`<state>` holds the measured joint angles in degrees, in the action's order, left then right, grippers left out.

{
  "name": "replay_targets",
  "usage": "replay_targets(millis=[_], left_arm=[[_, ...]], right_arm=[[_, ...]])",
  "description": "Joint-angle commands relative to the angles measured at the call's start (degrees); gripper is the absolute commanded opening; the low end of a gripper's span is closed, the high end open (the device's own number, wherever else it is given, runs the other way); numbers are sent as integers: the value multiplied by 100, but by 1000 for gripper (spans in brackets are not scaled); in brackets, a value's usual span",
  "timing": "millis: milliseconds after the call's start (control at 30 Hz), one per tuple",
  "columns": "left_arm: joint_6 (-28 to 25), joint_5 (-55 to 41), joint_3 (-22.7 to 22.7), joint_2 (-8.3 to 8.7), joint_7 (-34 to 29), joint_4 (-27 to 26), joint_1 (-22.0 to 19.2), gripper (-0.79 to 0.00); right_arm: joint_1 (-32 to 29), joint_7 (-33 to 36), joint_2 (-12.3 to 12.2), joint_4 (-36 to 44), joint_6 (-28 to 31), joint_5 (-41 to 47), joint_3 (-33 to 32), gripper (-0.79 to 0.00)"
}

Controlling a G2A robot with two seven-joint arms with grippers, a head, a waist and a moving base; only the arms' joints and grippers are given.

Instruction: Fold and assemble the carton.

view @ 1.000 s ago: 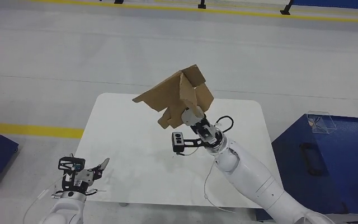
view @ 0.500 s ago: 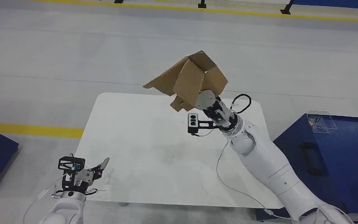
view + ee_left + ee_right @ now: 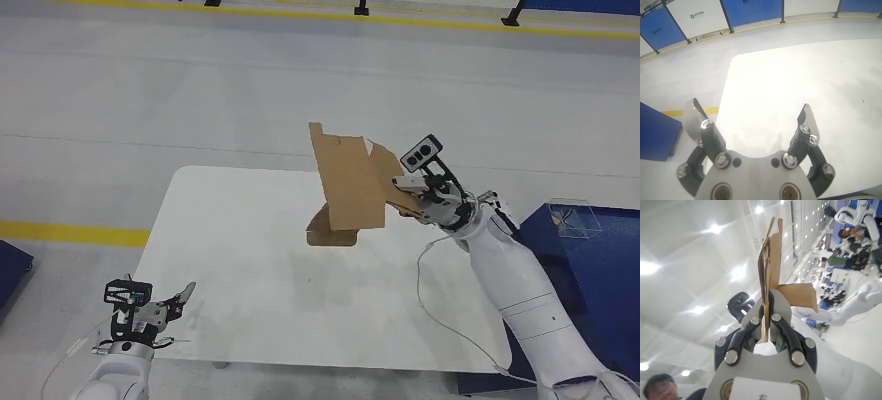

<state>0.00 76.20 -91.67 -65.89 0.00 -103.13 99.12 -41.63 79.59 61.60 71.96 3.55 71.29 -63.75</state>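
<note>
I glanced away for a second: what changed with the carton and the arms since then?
The right claw, shut on the carton, swung it rightward and turned it, so a broad panel now faces upward. The left claw stayed open and still by the table's near left corner.

The right arm [image 3: 515, 290] is clad in smooth white rounded shells, with a thin white cable [image 3: 419, 285] trailed beside it and a small black camera module [image 3: 421, 154] mounted at the wrist. The left end effector [image 3: 750, 103] and the right end effector [image 3: 767, 297] are built alike: grey plate, black linkages, silver screws [image 3: 721, 159], silvery fingers [image 3: 813, 125] lined with ribbed black pads [image 3: 800, 115].
</note>
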Motion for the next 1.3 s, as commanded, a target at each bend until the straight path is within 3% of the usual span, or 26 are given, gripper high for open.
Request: replay_targets(millis=[0, 133, 267, 433, 567, 933, 1067, 1200, 1267], left_arm=[[0, 0, 0, 0, 0, 0, 0, 0], [0, 0, 0, 0, 0, 0, 0, 0], [0, 0, 0, 0, 0, 0, 0, 0], [0, 0, 0, 0, 0, 0, 0, 0], [0, 0, 0, 0, 0, 0, 0, 0], [0, 0, 0, 0, 0, 0, 0, 0], [0, 0, 0, 0, 0, 0, 0, 0], [0, 0, 0, 0, 0, 0, 0, 0], [0, 0, 0, 0, 0, 0, 0, 0]], right_arm=[[-143, -18, -9, 128, 825, -99, -225, -785], [-502, 50, -15, 448, 2066, -448, -519, -785], [-950, -546, -33, 1130, 2662, -1459, -766, -785], [-1392, -954, -12, 1539, 3069, -2102, -803, -785], [-1644, -938, 18, 1672, 3053, -1944, -639, -785], [-1644, -938, 18, 1672, 3053, -1944, -639, -785], [-1673, -1429, -65, 2090, 3543, -3219, -1245, -785], [-1896, -2361, -178, 2854, 4191, -5717, -2430, -785], [-2100, -3131, -185, 3483, 4340, -7375, -3165, -785]])
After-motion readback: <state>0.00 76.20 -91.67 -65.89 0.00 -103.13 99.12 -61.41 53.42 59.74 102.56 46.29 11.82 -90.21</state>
